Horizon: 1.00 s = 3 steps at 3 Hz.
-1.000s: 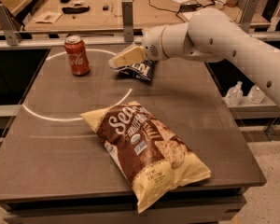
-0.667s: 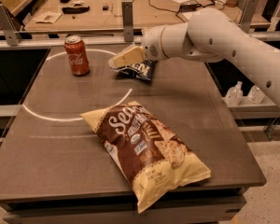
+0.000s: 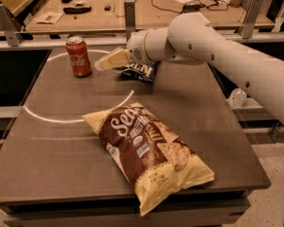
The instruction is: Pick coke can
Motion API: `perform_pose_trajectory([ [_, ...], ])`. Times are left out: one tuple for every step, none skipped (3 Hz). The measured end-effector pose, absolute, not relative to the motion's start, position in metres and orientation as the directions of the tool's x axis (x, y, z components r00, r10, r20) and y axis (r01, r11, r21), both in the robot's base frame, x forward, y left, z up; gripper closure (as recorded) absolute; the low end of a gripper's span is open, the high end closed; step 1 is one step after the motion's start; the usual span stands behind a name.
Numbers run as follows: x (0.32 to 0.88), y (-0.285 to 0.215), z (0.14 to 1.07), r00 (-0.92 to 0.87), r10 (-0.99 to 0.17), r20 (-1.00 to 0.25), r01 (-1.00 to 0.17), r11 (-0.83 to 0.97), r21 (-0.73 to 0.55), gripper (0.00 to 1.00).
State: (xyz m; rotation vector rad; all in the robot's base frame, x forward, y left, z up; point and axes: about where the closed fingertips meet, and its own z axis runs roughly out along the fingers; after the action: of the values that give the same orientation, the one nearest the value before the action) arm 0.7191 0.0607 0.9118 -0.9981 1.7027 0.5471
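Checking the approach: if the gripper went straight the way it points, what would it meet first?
Probably the coke can, standing just beyond the gripper over the table, though depth is unclear.

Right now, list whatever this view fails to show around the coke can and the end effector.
1. The dark blue snack bag: camera view, upper part hidden behind the end effector, which hangs just right of the coke can.
2. The arm: cut off by the right edge; base unseen.
3. The small items on the far bench: too small to identify.
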Motion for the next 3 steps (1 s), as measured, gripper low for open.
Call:
perform_pose_trajectory([
  [0.736,0.085,0.906,-0.086,-0.349,-0.933,-0.801,0.582,-0.143,0.00],
  [0.750,0.105,0.903,-0.051,-0.338,-0.940,-0.779,0.603,-0.175,0.00],
  [0.760,0.130,0.900,-0.023,-0.325,-0.945,-0.795,0.579,-0.180,0.00],
])
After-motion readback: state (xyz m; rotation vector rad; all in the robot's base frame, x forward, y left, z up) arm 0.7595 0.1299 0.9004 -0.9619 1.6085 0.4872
